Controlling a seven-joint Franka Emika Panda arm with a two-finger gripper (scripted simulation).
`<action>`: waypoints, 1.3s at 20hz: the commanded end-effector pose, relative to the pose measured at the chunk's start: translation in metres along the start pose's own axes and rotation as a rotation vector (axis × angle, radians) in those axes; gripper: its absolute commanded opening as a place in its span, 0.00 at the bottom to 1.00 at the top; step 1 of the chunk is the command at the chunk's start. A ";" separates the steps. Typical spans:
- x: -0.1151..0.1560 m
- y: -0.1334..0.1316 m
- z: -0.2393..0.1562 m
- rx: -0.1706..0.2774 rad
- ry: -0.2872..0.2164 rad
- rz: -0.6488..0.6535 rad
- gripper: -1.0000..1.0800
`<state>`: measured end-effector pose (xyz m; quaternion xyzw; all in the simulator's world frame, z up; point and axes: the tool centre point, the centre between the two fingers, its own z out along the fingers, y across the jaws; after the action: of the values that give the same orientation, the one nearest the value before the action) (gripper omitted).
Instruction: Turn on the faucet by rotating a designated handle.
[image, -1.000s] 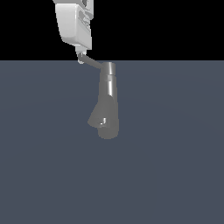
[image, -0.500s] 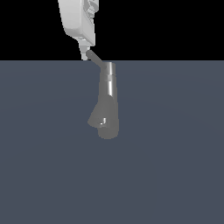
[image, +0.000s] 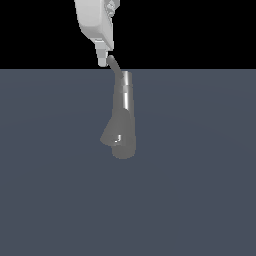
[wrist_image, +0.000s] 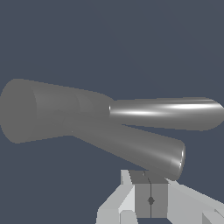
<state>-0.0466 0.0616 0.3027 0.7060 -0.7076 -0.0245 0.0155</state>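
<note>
The grey faucet (image: 124, 115) stands as a tapering column with its widened spout end low in the exterior view. The thin handle (image: 115, 66) slants up from the faucet's cap toward the exterior view's left. My white gripper (image: 103, 60) hangs from above, its fingertips right beside the handle's free end on the left. In the wrist view the handle (wrist_image: 131, 146) ends just ahead of my gripper (wrist_image: 150, 176), whose two grey pads meet with nothing between them. The faucet (wrist_image: 170, 113) column shines behind it.
A flat dark blue-grey floor (image: 200, 190) spreads around the faucet. Black background fills the space above it.
My gripper has moved toward the exterior view's right and slightly up. The handle has swung with it, from nearly level to steeply slanted.
</note>
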 end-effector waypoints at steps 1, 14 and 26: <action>0.021 0.000 0.001 -0.002 0.001 0.012 0.00; 0.066 0.002 -0.001 -0.003 0.000 -0.020 0.00; 0.117 -0.031 0.014 -0.004 0.001 0.001 0.00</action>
<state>-0.0208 -0.0394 0.2928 0.7120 -0.7016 -0.0242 0.0154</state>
